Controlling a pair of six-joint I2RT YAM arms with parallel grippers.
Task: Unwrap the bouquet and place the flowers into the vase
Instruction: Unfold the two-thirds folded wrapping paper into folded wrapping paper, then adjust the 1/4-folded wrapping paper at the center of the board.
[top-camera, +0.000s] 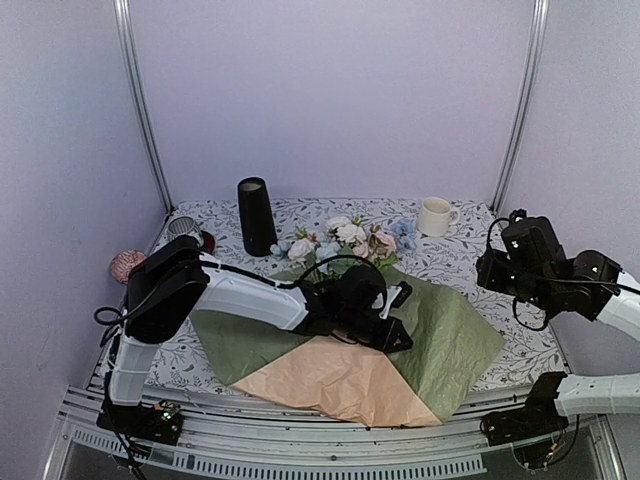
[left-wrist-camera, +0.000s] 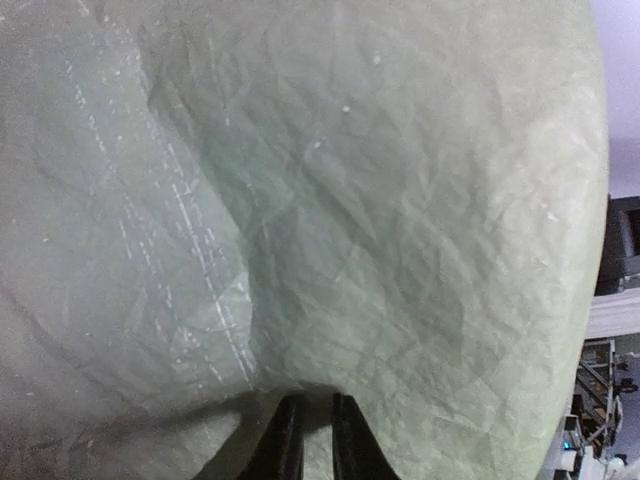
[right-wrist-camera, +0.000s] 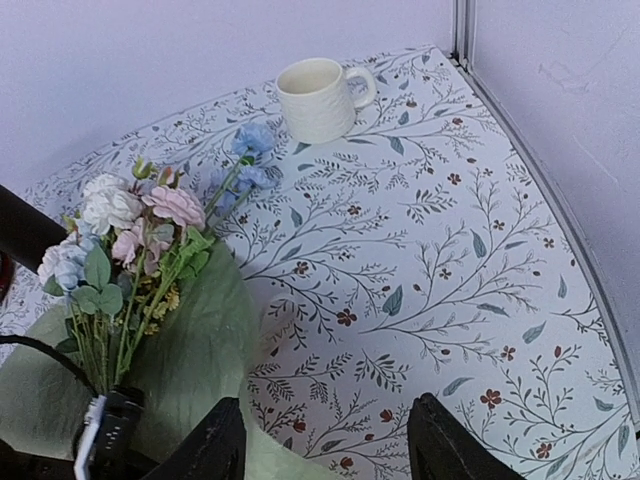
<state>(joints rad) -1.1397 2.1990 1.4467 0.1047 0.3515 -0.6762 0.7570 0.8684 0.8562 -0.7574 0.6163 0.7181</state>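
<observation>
Flowers (top-camera: 345, 238) on wrap (top-camera: 455, 340); vase (top-camera: 256, 216) just L; mug (top-camera: 434, 216) to R.

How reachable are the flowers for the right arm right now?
Probably yes: the open right gripper has the flowers ahead, blooms uncovered; the left arm at the stems may crowd it.

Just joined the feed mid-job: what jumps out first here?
The wrap lies spread open across the middle, olive-green with a peach corner nearest, the left gripper down on it. The flowers lie at its far edge, heads toward the back; the black vase stands upright behind-left.
</observation>
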